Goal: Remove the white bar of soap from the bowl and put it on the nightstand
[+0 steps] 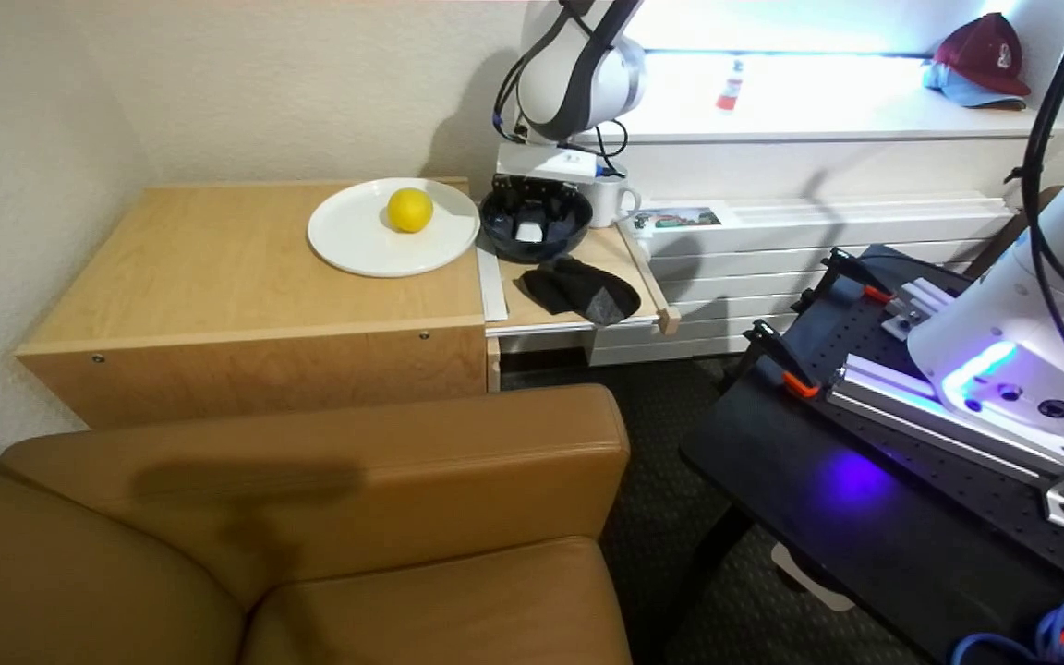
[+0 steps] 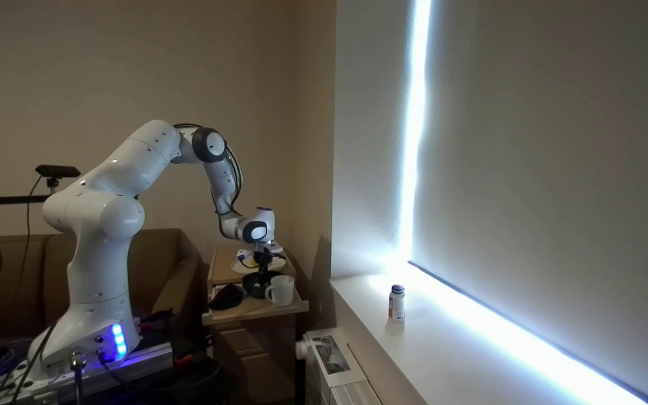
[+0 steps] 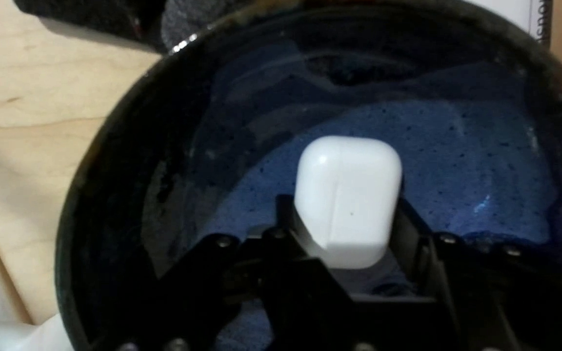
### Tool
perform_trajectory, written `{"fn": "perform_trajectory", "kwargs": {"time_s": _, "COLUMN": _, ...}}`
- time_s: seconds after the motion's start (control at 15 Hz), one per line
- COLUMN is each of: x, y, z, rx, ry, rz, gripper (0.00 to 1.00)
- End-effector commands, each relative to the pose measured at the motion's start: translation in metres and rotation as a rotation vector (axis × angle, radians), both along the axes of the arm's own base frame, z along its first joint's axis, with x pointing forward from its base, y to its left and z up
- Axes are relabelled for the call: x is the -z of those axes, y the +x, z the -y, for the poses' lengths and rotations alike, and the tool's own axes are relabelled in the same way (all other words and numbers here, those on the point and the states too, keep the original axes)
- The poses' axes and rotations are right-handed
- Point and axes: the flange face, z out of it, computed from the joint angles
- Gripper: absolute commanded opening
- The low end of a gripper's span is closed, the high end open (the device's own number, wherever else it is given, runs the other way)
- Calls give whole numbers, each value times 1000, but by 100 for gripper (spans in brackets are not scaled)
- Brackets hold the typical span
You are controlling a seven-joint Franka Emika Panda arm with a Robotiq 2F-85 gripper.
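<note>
Close quarters on a wooden counter: a dark blue-black bowl stands on its lower shelf among near neighbors. In an exterior view, a white mug stands just beside the bowl at two o'clock, and a dark cloth item lies at five o'clock, close by the rim; whether it touches is hard to tell. At nine o'clock, on the higher top, a white plate bearing a yellow round fruit takes up the end nearest the bowl, a white strip running below it. Well apart, toward two o'clock, a small bottle and a maroon cap sit by the window. A brown upholstered seat fills the foreground from six to eight o'clock.

The hand points down into the bowl, ringed by its wall. In the wrist view, the white bar of soap shows inside the bowl, near the middle, with the fingers at its eight and four o'clock. Their gap is about as wide as the bar, and both appear to meet its sides; they clasp it.
</note>
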Motion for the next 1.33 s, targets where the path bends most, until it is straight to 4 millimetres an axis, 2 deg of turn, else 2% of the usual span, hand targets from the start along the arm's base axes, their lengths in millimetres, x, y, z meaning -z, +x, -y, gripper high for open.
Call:
{"fn": "perform_trajectory", "kwargs": {"time_s": 0.0, "x": 5, "y": 2, "z": 6, "rx": 25, "ry": 17, "rz": 4, "gripper": 25}}
{"fn": "perform_trajectory", "kwargs": {"time_s": 0.13, "x": -4, "y": 1, "z": 10, "rx": 31, "ry": 32, "rz": 1, "gripper": 25}}
{"fn": "perform_trajectory", "kwargs": {"time_s": 0.4, "x": -42, "y": 1, "z": 24, "rx": 35, "ry": 44, "rz": 18, "gripper": 25}}
{"fn": "perform_trajectory", "kwargs": {"time_s": 0.6, "x": -85, "y": 0, "z": 30, "rx": 15, "ry": 69, "rz": 51, "gripper": 25}}
{"fn": "perform_trajectory", "kwargs": {"time_s": 0.73, "x": -118, "y": -6, "z": 22, "rx": -57, "ry": 119, "rz": 62, "gripper": 25}}
{"fn": "perform_trajectory", "kwargs": {"time_s": 0.87, "x": -150, "y": -17, "z": -2, "rx": -166, "ry": 175, "rz": 74, "gripper": 25}}
{"fn": "perform_trajectory", "kwargs": {"time_s": 1.0, "x": -173, "y": -33, "z": -46, "rx": -273, "ry": 215, "rz": 65, "gripper": 25}}
{"fn": "perform_trajectory", "kwargs": {"time_s": 1.13, "x": -185, "y": -53, "z": -95, "rx": -382, "ry": 248, "rz": 35, "gripper": 25}}
{"fn": "perform_trajectory", "kwargs": {"time_s": 1.27, "x": -193, "y": -69, "z": -127, "rx": -483, "ry": 296, "rz": -1, "gripper": 25}}
